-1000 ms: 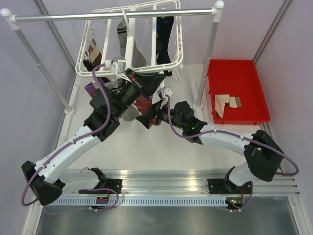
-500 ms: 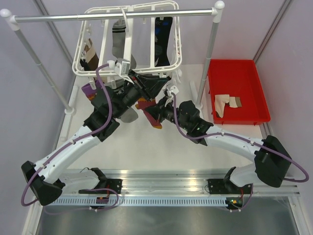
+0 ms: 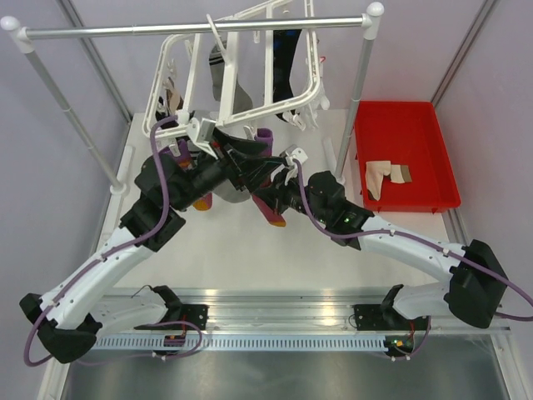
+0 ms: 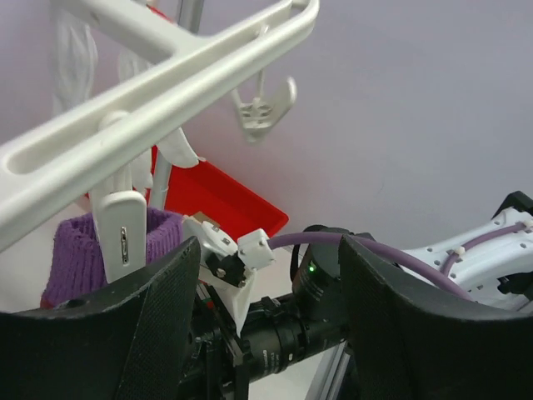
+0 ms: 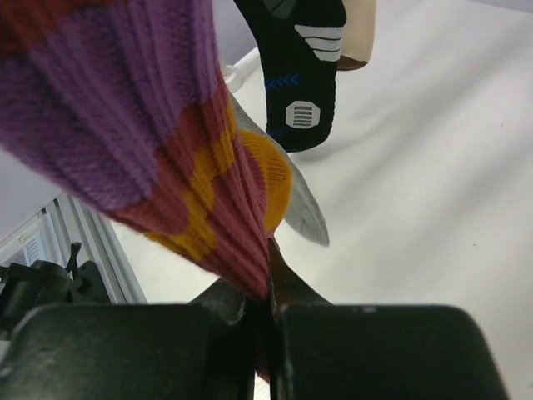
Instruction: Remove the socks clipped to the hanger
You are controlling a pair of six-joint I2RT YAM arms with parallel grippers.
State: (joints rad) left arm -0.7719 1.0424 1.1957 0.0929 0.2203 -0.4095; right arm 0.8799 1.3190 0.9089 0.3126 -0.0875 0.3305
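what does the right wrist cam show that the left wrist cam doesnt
Only right wrist: the right gripper shut on a purple-and-orange striped sock, and a black-and-blue sock hanging beyond. Only left wrist: the white hanger bar, a clip at a purple cuff, the red tray. Both: purple knit fabric; whether it is one sock, I cannot tell.

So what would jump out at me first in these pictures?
A white hanger hung with socks dangles tilted from the silver rail at the back of the table. Just below it, the right gripper pinches a purple sock with orange stripes. Off to the right sits a red tray with a cream-and-brown sock in it.
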